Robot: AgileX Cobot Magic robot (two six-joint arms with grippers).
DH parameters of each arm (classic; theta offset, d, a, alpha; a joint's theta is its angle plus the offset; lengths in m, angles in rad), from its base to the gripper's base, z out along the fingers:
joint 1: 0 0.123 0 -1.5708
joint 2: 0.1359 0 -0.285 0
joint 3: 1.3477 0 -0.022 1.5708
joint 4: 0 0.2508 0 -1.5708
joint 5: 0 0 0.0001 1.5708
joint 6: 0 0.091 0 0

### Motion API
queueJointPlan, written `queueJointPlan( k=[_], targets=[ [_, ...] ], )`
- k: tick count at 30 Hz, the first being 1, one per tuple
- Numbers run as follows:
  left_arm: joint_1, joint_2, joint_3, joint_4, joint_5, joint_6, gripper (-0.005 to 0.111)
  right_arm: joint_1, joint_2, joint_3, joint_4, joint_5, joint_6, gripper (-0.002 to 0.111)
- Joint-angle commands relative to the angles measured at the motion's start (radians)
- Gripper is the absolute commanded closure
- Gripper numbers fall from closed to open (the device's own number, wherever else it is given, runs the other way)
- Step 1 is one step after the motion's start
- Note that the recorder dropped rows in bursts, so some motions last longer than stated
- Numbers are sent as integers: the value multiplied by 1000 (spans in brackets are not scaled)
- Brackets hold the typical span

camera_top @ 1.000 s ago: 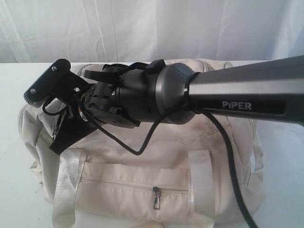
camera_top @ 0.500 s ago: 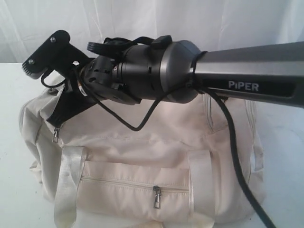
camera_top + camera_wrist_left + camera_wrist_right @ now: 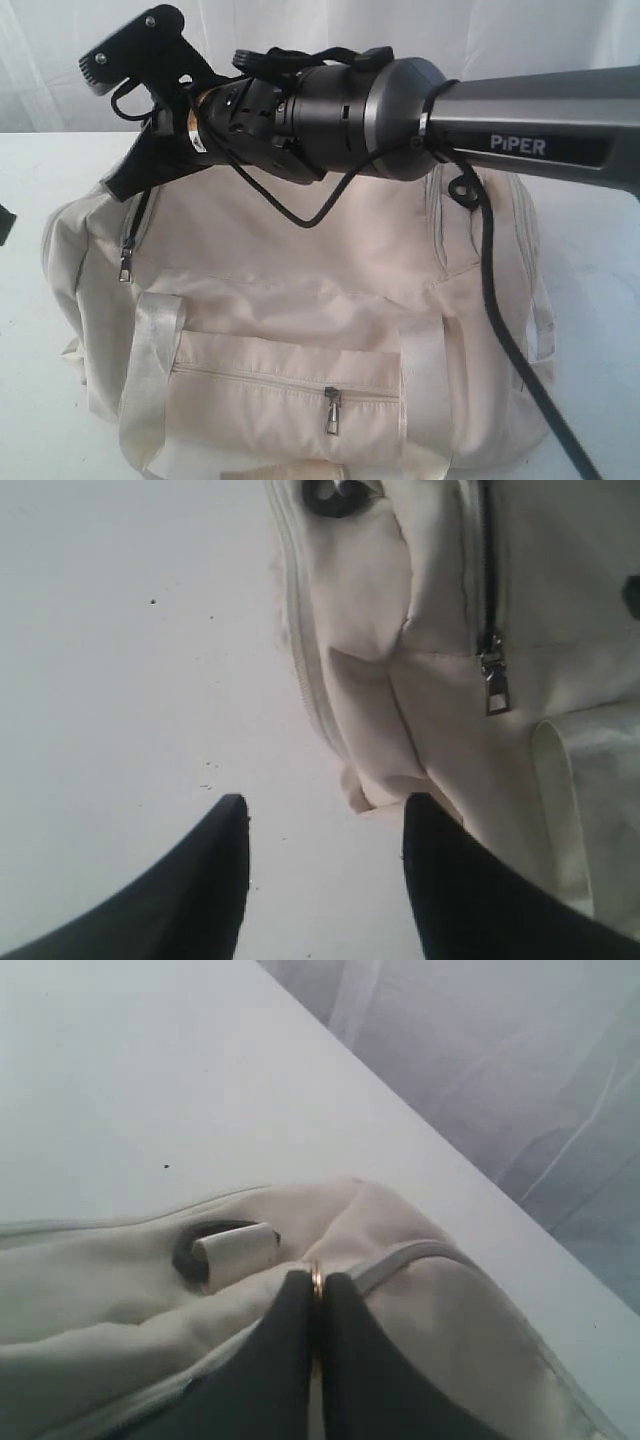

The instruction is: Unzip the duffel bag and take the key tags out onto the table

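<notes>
Right gripper [image 3: 316,1286] is clamped shut over the duffel bag [image 3: 300,300], a thin ring [image 3: 316,1278] apparently pinched for unzipping.

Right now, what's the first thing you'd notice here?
The big dark robot arm marked PIPER, stretching across the top from the right, its right gripper shut at the bag's left end. Under it sits a puffy cream duffel bag on the white table, its front-pocket zip closed.
</notes>
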Motion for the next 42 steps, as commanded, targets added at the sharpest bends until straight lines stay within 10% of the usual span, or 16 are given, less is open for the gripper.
queueJointPlan(
  k=[1, 15, 25, 37, 42],
  targets=[
    [-2, 37, 59, -45, -115, 41, 55, -30, 25, -45, 6, -27, 30, 108],
    [-2, 153, 162, -45, -512, 143, 54, -85, 42, -137, 8, -31, 97, 108],
    [-2, 167, 162, -45, -618, 143, 33, -107, 65, -137, 77, -31, 142, 108],
    [-2, 259, 162, -45, -663, 141, 35, -107, 63, -137, 388, 121, 124, 108],
    [-2, 260, 162, -45, -682, 141, 42, -107, 63, -137, 651, 186, -184, 108]
  ],
)
